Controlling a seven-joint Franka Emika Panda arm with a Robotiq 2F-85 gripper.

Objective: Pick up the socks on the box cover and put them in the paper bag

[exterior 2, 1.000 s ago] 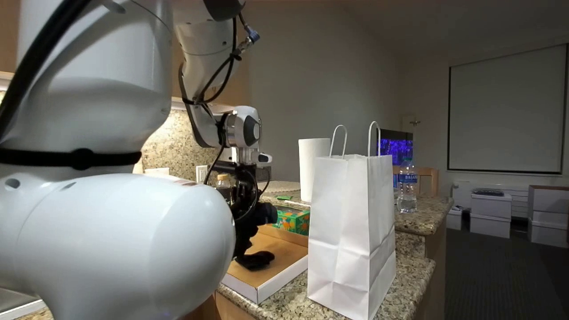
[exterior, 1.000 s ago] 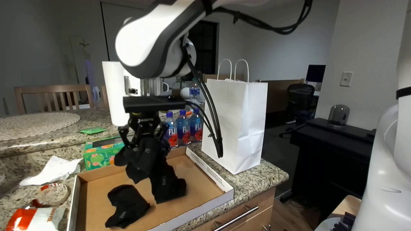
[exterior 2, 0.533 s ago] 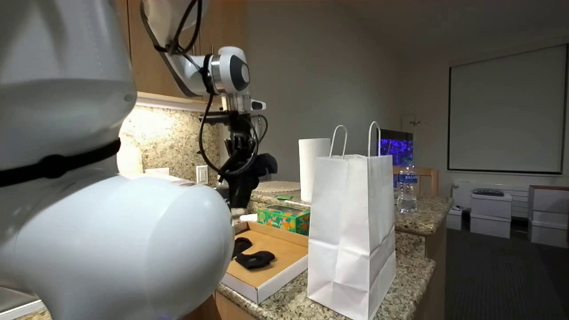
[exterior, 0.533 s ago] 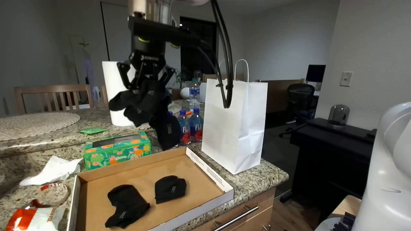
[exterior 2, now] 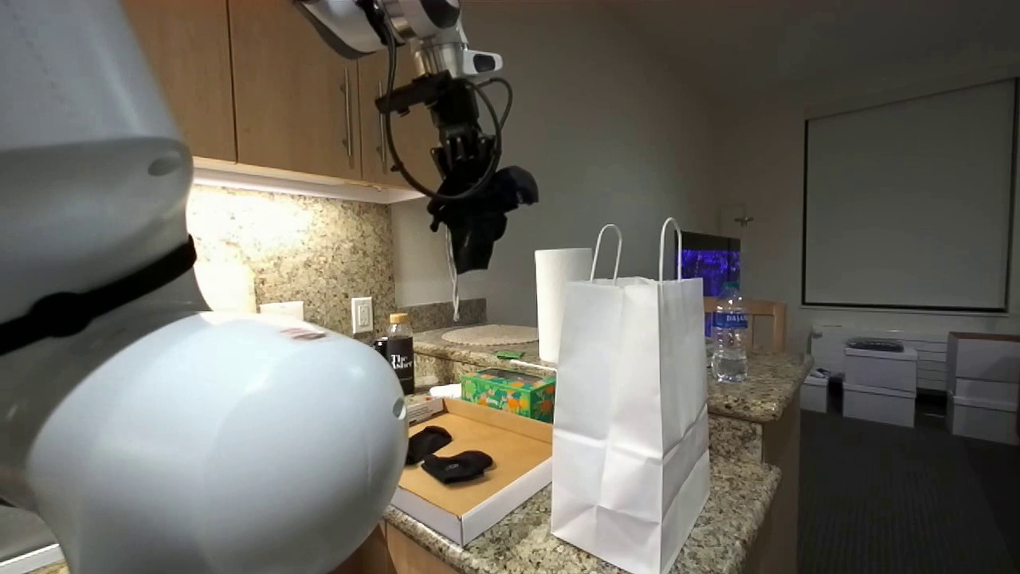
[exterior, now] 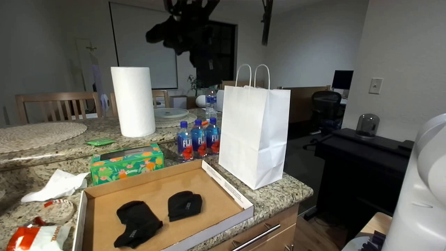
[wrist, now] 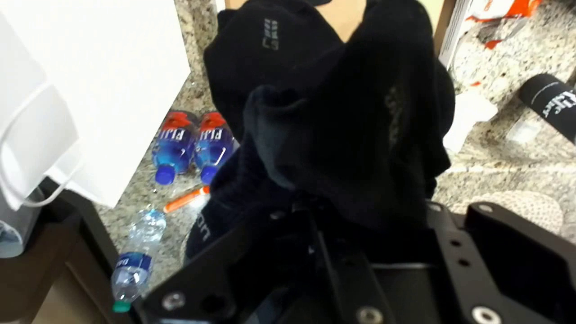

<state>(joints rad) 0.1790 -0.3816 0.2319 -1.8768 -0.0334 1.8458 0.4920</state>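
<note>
Granite counter (exterior: 295,188) carries the box cover (exterior: 167,186), two socks (exterior: 139,223) lying in it, apart. Gripper (exterior 2: 464,155) is clamped on a bunch of socks (exterior 2: 478,227) (count unclear), high up, not over the bag (exterior 2: 610,446). Risk: dangling ends may catch the handles (exterior: 269,78) and tip the bag, likely light; any sock held by an edge could slip out. Behind: bottles (exterior: 199,139), paper roll (exterior: 135,101); farther, dimly lit, office chair (exterior: 325,104), grey wall (exterior: 306,55).

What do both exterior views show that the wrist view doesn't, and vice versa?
Only the exterior views: the towel roll, the tissue box and the green packet.
Only the wrist view: a close look at the held socks from the jaws' side.
Shared: those socks, the bag, the Dasani bottle and the cover, just partly in the wrist view.
</note>
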